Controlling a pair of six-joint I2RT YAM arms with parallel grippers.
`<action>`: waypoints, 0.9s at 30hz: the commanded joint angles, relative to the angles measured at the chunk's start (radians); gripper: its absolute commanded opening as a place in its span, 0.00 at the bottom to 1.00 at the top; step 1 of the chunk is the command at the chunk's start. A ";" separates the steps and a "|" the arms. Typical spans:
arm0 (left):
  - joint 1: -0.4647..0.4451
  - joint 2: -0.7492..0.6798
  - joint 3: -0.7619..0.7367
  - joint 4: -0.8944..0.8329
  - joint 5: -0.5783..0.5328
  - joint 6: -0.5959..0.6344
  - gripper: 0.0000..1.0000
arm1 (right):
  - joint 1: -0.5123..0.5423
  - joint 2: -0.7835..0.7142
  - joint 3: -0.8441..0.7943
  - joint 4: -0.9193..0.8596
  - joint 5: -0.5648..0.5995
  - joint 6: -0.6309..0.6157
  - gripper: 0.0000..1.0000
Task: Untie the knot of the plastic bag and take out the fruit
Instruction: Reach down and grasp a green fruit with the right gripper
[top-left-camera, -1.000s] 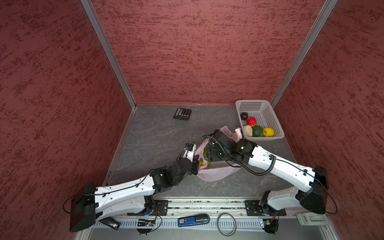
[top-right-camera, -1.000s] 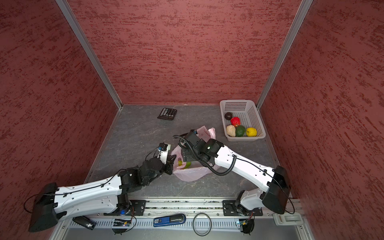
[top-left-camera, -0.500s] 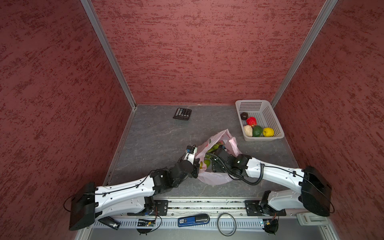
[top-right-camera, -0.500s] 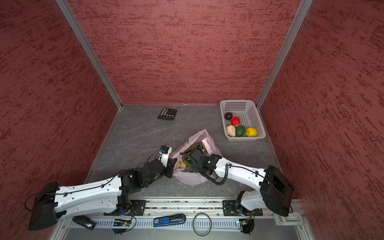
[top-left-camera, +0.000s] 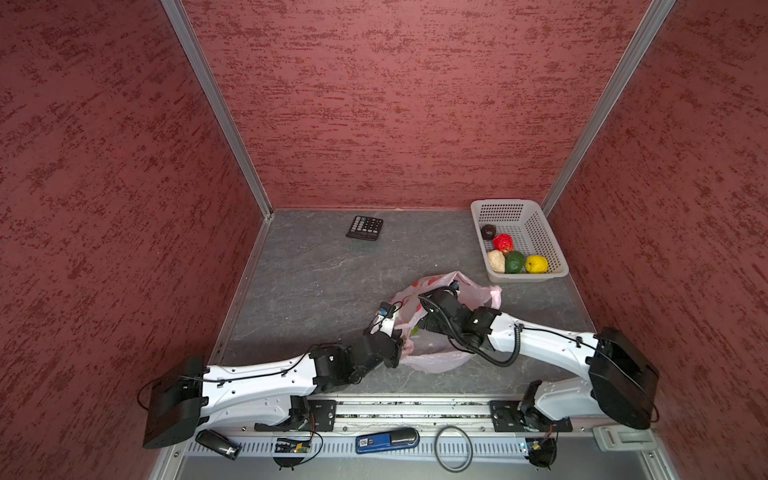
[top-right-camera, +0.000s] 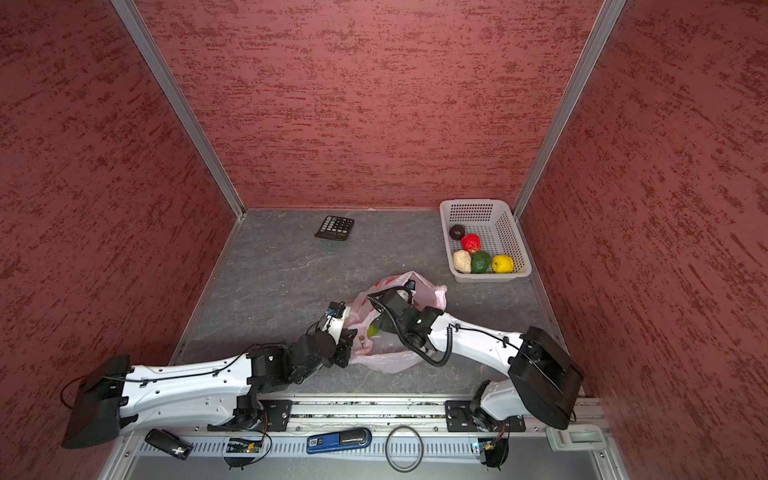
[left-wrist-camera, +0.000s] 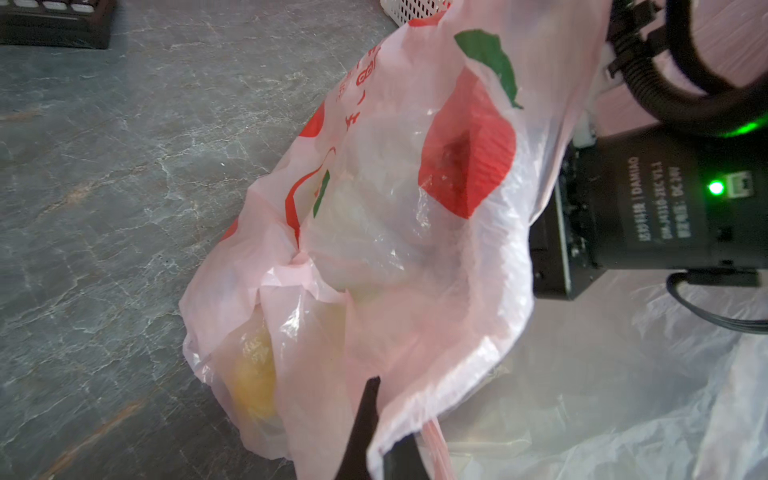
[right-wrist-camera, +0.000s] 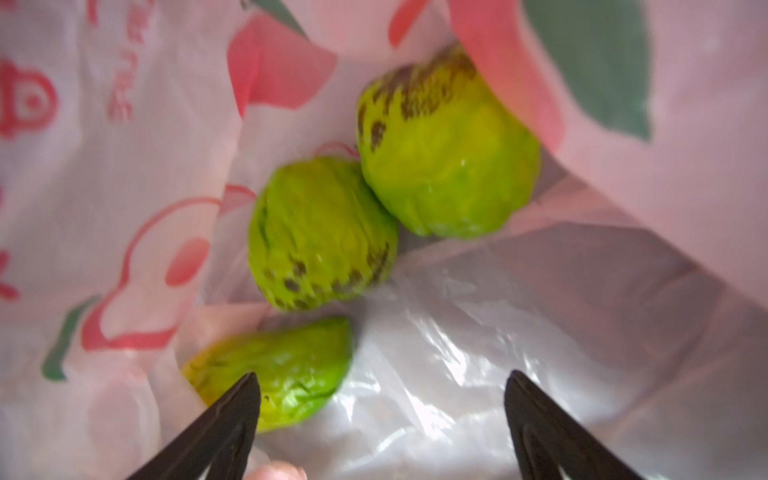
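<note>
Right wrist view puts me inside the plastic bag (right-wrist-camera: 124, 166). The right gripper (right-wrist-camera: 383, 376) has its jaws spread wide with nothing between them, hanging over three light green fruit (right-wrist-camera: 320, 232) that lie on the film. One finger (right-wrist-camera: 232, 415) sits in front of the nearest of the three.

On the left wrist view, the left gripper (left-wrist-camera: 374, 395) is clamped on the bag's rim, and a thin fold of pink film is pinched in its closed jaws. A yellowish shape shows through the film beside it.

In both top views the bag lies crumpled on the near middle of the table (top-left-camera: 316, 282), a grey slab veined like slate. Its mouth gapes between the two arms. The left arm reaches it from the near left, and the right arm comes in from the near right.

Rough red walls (top-left-camera: 395, 104) close the table in on the left, far and right sides, joined by pale metal posts. A dark calculator (top-left-camera: 365, 227) lies near the far wall. In the far right corner a white perforated basket (top-left-camera: 507, 203) holds five more pieces, coloured dark brown, red, beige, dark green and yellow. A metal rail (top-left-camera: 415, 409) along the near edge carries both arm bases, and just nearer than it lie a blue tool (top-left-camera: 386, 440) and a black ring (top-left-camera: 454, 448).
</note>
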 joint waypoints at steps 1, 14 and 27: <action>0.019 -0.025 -0.010 -0.009 -0.040 0.004 0.00 | -0.023 0.032 0.026 0.111 -0.004 0.049 0.94; 0.132 -0.004 -0.017 0.044 0.077 0.074 0.00 | -0.047 0.223 0.066 0.312 0.022 0.128 0.98; 0.187 0.027 -0.022 0.073 0.123 0.098 0.00 | -0.075 0.323 0.101 0.403 0.030 0.159 0.63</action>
